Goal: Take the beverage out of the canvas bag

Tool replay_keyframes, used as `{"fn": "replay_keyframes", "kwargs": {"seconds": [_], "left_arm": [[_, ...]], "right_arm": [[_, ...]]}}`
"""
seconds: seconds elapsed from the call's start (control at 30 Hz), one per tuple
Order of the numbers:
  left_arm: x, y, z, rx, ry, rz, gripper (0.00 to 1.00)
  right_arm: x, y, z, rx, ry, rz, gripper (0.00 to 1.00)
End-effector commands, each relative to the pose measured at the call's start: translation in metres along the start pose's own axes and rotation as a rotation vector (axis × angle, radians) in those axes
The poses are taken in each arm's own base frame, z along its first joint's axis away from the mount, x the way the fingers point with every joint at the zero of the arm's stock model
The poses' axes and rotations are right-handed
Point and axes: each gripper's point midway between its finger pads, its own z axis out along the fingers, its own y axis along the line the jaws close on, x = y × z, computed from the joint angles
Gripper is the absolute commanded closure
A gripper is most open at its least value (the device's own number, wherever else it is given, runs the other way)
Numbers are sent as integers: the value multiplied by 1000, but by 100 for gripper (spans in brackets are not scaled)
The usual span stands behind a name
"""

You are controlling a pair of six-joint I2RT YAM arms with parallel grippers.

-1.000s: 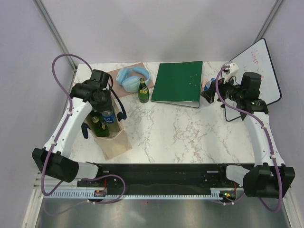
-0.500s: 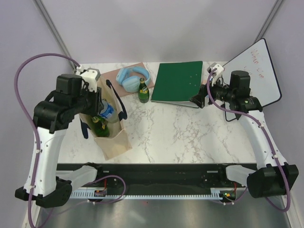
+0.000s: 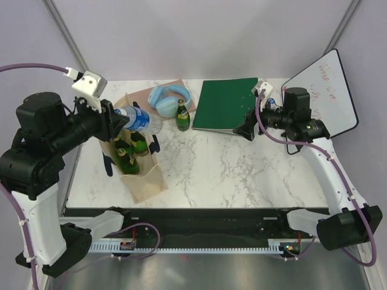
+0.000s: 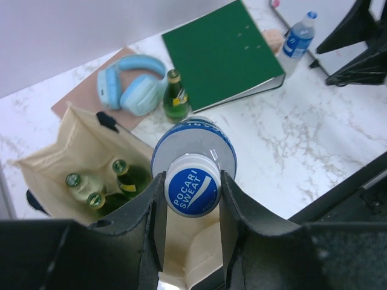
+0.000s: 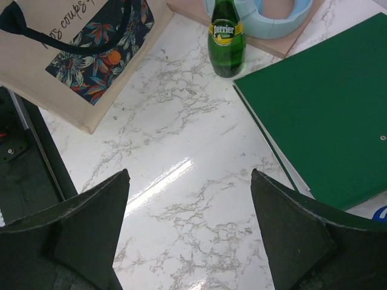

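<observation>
Left wrist view: the left pincer (image 4: 192, 199), part-closed, grips the Pocari Sweat bottle (image 4: 193, 154) by its neck, clear above the canvas bag (image 4: 48, 163). Swing it sideways beyond the bag's rim, then lower it upright onto bare bench (image 4: 314, 139). The right pincer (image 5: 188, 175) gapes, empty.

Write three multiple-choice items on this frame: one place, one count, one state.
1. Where does the lone green bottle on the table stand?
A. between the headphones and the binder
B. on top of the binder
C. at the table's near edge
2. How many green bottle tops show in the bag?
A. one
B. three
C. six
3. The left hand is
A. open and empty
B. shut on the blue-capped bottle
C. pressing on the binder
Key: 1 A, it stands in the gap between them; 2 B, the left wrist view shows three caps; 3 B, the bottle's neck sits clamped in it.
</observation>
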Motion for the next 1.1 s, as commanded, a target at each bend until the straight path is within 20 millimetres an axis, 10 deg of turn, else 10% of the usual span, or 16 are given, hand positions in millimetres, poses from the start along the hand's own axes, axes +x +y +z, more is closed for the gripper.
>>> {"fn": "replay_keyframes", "kwargs": {"seconds": [0.0, 0.27, 0.6, 1.07], "left_arm": [[-65, -32, 2, 189, -243, 31, 98], [-47, -57, 66, 394, -178, -94, 98], [17, -86, 174, 400, 19, -59, 98], [67, -48, 271, 158, 73, 96, 98]], "right_arm": [[-24, 18, -3, -91, -54, -81, 11], [-15, 51, -3, -253, -76, -170, 2], [34, 40, 6, -206, 2, -197, 2], [51, 24, 6, -98, 50, -144, 2]]}}
